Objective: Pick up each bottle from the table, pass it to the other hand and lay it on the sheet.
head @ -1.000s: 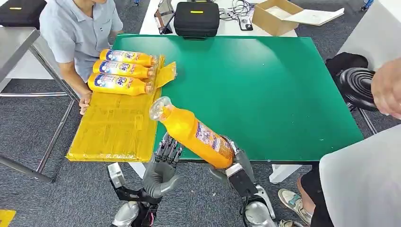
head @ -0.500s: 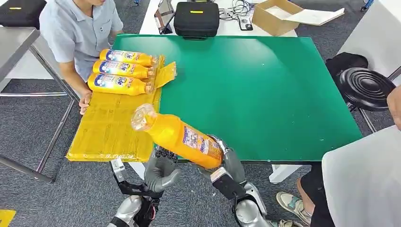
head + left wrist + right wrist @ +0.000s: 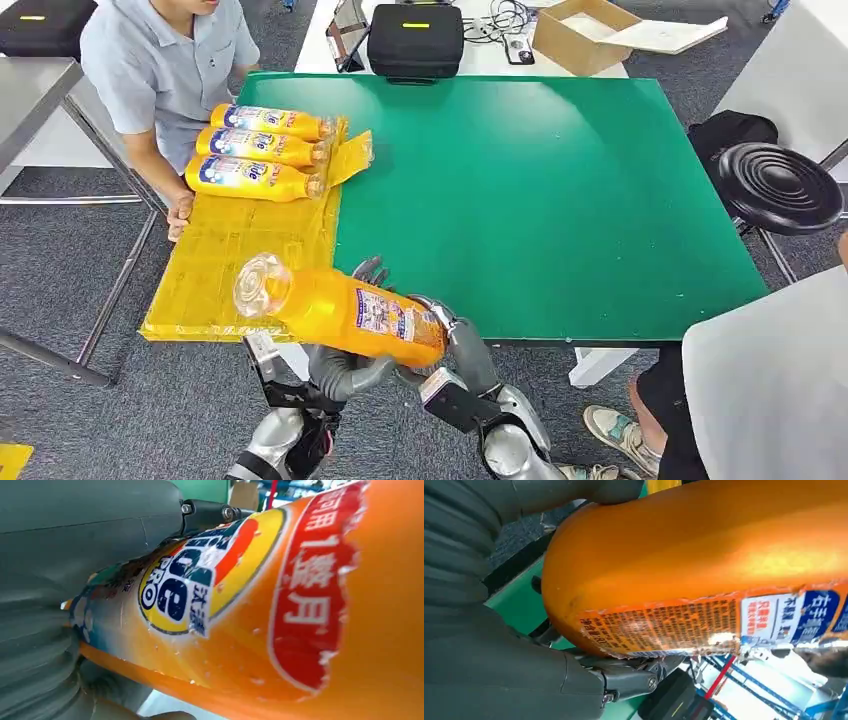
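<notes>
An orange bottle [image 3: 345,312] with a clear cap lies tilted in the air over the table's near edge, cap toward the yellow sheet [image 3: 240,265]. My right hand [image 3: 452,345] grips its base end; the label and base show close in the right wrist view [image 3: 704,570]. My left hand [image 3: 350,372] sits under the bottle's middle, its fingers [image 3: 370,270] sticking up behind the bottle and not closed around it; the bottle [image 3: 280,605] lies against that palm. Three more orange bottles [image 3: 262,150] lie side by side at the sheet's far end.
The green table [image 3: 540,190] stretches ahead. A person in a grey shirt [image 3: 165,70] sits at the far left, one hand on the sheet's edge. A black case [image 3: 415,40] and a cardboard box [image 3: 585,35] stand behind; a black stool [image 3: 775,185] is at the right.
My right hand has swung the bottle left and toward me, its cap now near the sheet's near corner. My left hand has barely moved and is now beneath it, fingers rising behind the bottle.
</notes>
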